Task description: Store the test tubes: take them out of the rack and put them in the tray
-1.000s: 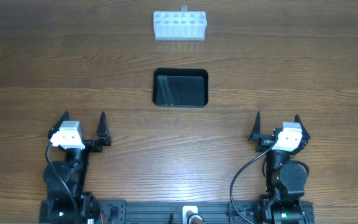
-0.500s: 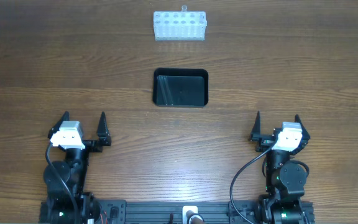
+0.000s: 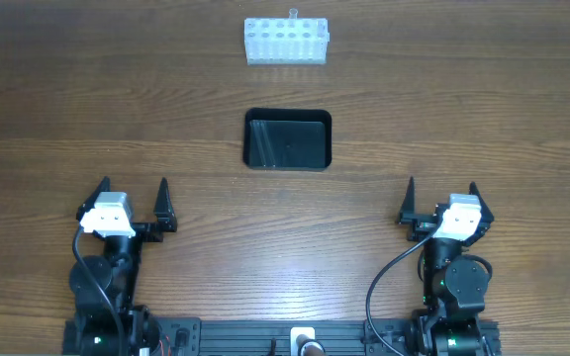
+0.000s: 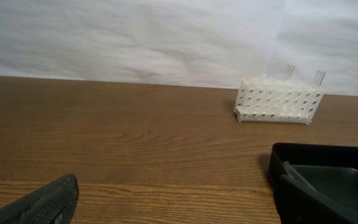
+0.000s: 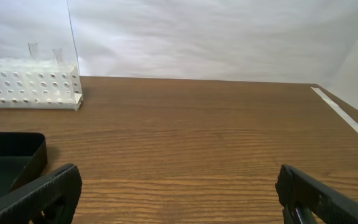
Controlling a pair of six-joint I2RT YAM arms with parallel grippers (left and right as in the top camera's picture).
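Your rack (image 3: 286, 42) stands at the far side of the table (image 3: 483, 99), well apart from both grippers, with two test tubes (image 4: 289, 71) upright in it. The black tray (image 3: 287, 114) sits between the rack and the arms. Your left gripper (image 3: 134, 188) and right gripper (image 3: 442, 188) are both spread wide, holding and touching nothing.

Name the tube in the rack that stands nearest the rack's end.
The tube at the end of the rack on the right arm's side. The other tube stands nearer the rack's middle.
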